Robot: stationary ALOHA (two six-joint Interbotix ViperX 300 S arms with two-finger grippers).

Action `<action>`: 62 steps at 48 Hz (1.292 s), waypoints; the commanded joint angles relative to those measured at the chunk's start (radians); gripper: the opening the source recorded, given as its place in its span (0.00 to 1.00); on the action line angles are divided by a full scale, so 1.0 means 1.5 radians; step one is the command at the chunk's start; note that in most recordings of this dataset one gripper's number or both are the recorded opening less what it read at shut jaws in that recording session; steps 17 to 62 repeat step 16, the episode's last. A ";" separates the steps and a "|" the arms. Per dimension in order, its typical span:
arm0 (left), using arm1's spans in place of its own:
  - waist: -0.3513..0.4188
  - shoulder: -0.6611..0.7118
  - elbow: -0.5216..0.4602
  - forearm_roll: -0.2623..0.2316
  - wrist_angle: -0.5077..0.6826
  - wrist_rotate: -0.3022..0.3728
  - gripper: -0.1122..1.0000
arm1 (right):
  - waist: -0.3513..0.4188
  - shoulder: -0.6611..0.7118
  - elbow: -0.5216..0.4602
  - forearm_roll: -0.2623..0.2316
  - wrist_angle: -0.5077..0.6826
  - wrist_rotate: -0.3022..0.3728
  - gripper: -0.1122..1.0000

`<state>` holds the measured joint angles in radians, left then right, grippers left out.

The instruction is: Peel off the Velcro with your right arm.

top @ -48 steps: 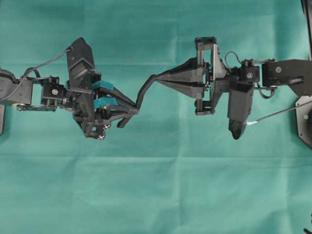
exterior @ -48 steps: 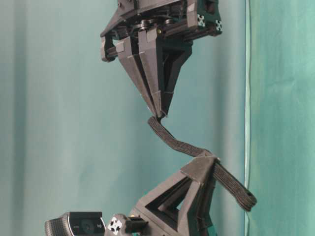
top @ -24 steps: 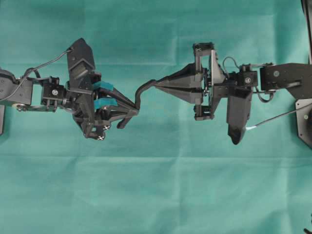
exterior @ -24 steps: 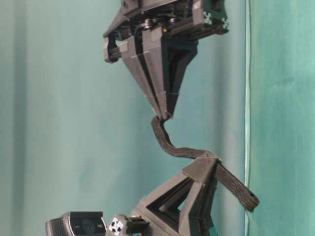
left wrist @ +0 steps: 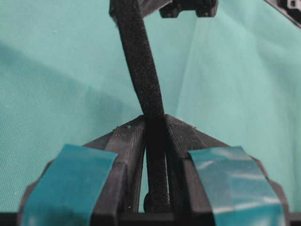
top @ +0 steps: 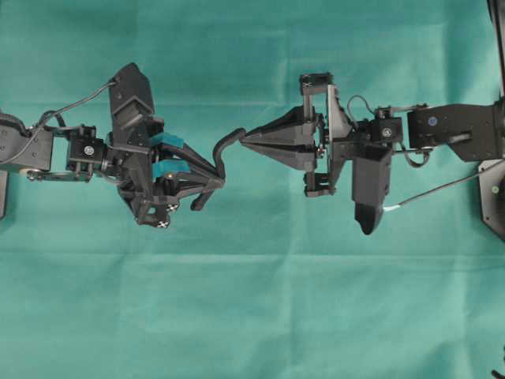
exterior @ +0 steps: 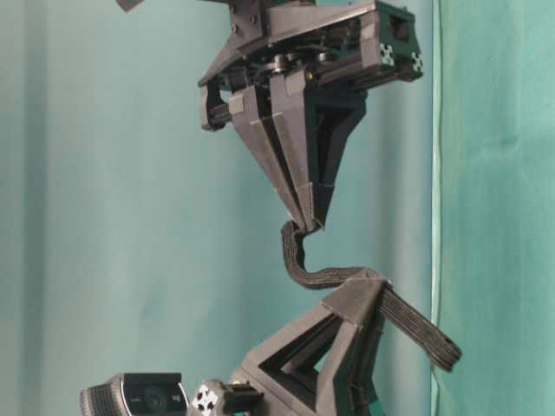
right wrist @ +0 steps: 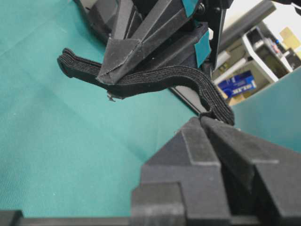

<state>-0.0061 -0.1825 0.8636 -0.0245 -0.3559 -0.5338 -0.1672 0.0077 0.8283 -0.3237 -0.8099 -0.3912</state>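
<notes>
My plain dark-grey right claw pinches the thin black Velcro strip at 1 end; my teal-taped left claw clamps its middle, anchoring it above the green-clothed table.

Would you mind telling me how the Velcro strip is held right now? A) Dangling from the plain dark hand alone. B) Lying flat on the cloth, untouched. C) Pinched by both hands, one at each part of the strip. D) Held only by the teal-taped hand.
C: the left hand clamps the Velcro strip mid-length while the right hand pinches its end, the strip bowing between them.
</notes>
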 commanded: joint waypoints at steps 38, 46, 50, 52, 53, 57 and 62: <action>0.005 -0.008 -0.014 -0.002 -0.007 0.001 0.19 | 0.025 0.010 -0.027 -0.002 -0.002 0.001 0.02; 0.005 -0.008 -0.014 -0.002 -0.007 0.001 0.19 | 0.025 0.010 -0.027 -0.002 -0.002 0.001 0.02; 0.005 -0.008 -0.014 -0.002 -0.007 0.001 0.19 | 0.025 0.010 -0.027 -0.002 -0.002 0.001 0.02; 0.005 -0.008 -0.014 -0.002 -0.007 0.001 0.19 | 0.025 0.010 -0.027 -0.002 -0.002 0.001 0.02; 0.005 -0.008 -0.014 -0.002 -0.007 0.001 0.19 | 0.025 0.010 -0.027 -0.002 -0.002 0.001 0.02; 0.005 -0.008 -0.014 -0.002 -0.007 0.001 0.19 | 0.025 0.010 -0.027 -0.002 -0.002 0.001 0.02; 0.005 -0.008 -0.014 -0.002 -0.007 0.001 0.19 | 0.025 0.010 -0.027 -0.002 -0.002 0.001 0.02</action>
